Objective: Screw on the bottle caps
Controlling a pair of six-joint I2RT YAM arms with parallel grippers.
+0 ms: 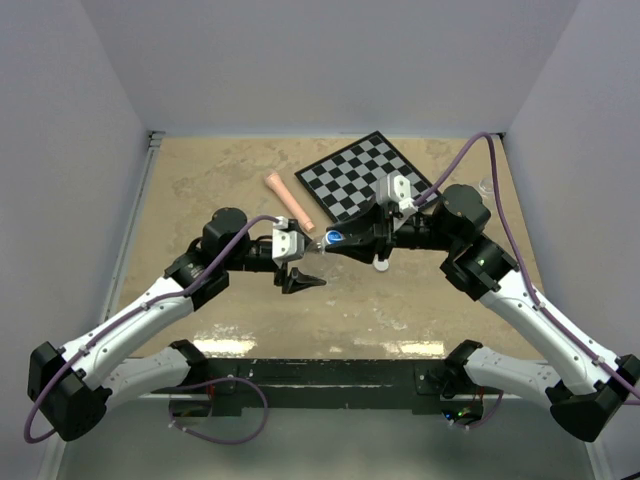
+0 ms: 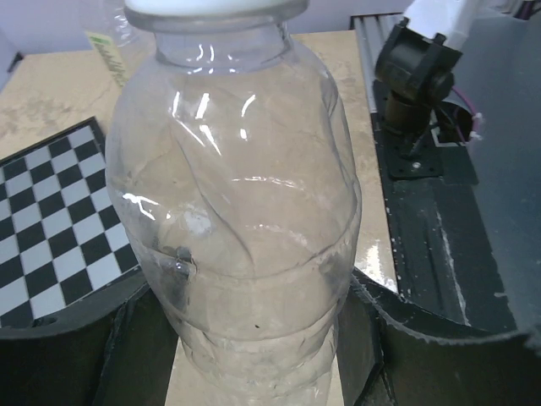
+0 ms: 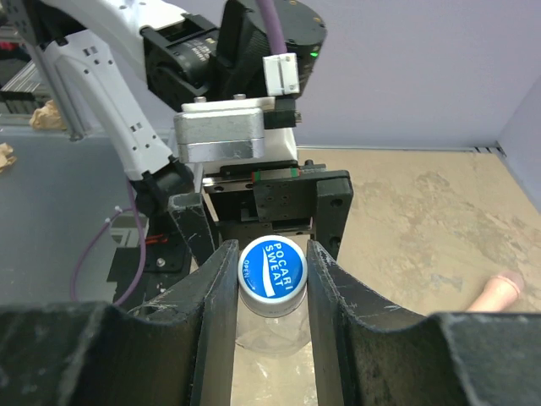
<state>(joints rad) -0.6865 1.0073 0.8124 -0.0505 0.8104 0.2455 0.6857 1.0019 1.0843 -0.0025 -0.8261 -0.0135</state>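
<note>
Inward, left fingers [image 2: 76, 338] grip bottle [image 2: 237, 211], right fingers [image 3: 215, 313] cap [image 3: 272, 271]

The top camera looks down from above and behind the arm bases, far enough back to take in the whole table [image 1: 200, 190], left arm [image 1: 130, 318] and right arm [image 1: 550, 325]. The left wrist camera sits hard up against the clear bottle [image 2: 237, 194] between the left jaws, checkerboard mat [image 2: 51, 211] to its left, while the right wrist camera sights along the right jaws, close on the blue cap [image 3: 272, 266], facing the left arm head-on. All three share the mid-table spot where the arms meet; the pink stick [image 3: 500, 292] shows from above and the right wrist.
</note>
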